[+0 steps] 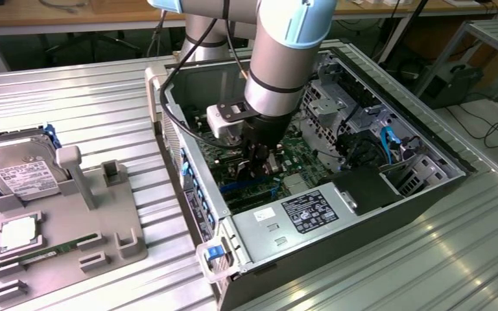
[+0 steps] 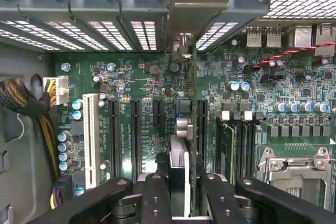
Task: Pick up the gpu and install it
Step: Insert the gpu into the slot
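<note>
Reaching down into the open computer case [image 1: 318,214], the gripper [image 2: 178,192] had its fingers [image 2: 155,198] clenched on the gpu [image 2: 181,150], held edge-on just above the motherboard [image 2: 142,77] between two black expansion slots [image 2: 135,135]. By my judgement, a slight misalignment could jam the card's edge against the slot wall, or its bracket against the rear slot covers [image 2: 110,30]. Capacitors [image 2: 233,85] and memory sticks [image 2: 231,145] crowded close beside it. On the bench's far edge from the case, a hard drive [image 1: 20,168] lay in the gray fixture tray [image 1: 67,240].
</note>
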`<action>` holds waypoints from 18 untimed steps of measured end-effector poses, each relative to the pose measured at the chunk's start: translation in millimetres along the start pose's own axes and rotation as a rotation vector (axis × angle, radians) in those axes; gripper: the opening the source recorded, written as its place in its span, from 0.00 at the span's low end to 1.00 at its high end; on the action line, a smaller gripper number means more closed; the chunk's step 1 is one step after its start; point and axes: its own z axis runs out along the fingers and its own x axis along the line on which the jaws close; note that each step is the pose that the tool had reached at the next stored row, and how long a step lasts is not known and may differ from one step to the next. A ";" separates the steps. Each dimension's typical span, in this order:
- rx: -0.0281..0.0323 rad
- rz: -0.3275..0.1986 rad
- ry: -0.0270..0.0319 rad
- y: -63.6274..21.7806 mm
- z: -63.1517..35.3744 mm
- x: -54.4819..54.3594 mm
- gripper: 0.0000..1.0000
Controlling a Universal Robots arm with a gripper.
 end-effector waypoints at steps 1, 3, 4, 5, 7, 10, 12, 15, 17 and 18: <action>-0.0001 0.000 0.0002 0.0 0.1 0.0 0.27; -0.0001 0.000 0.0001 -0.1 0.4 0.1 0.27; 0.0001 0.000 -0.0002 -0.1 1.1 0.1 0.27; -0.0002 0.000 0.0002 0.0 2.2 0.2 0.27; -0.0012 0.000 0.0016 0.0 5.2 0.4 0.27; -0.0011 0.000 0.0005 -0.1 9.7 0.4 0.27; -0.0011 0.000 0.0005 -0.1 10.2 0.4 0.27; -0.0006 0.000 -0.0005 -0.2 8.8 0.1 0.27; 0.0004 0.000 -0.0024 -0.3 5.2 -0.2 0.27; -0.0002 0.000 -0.0013 -0.2 3.6 0.0 0.27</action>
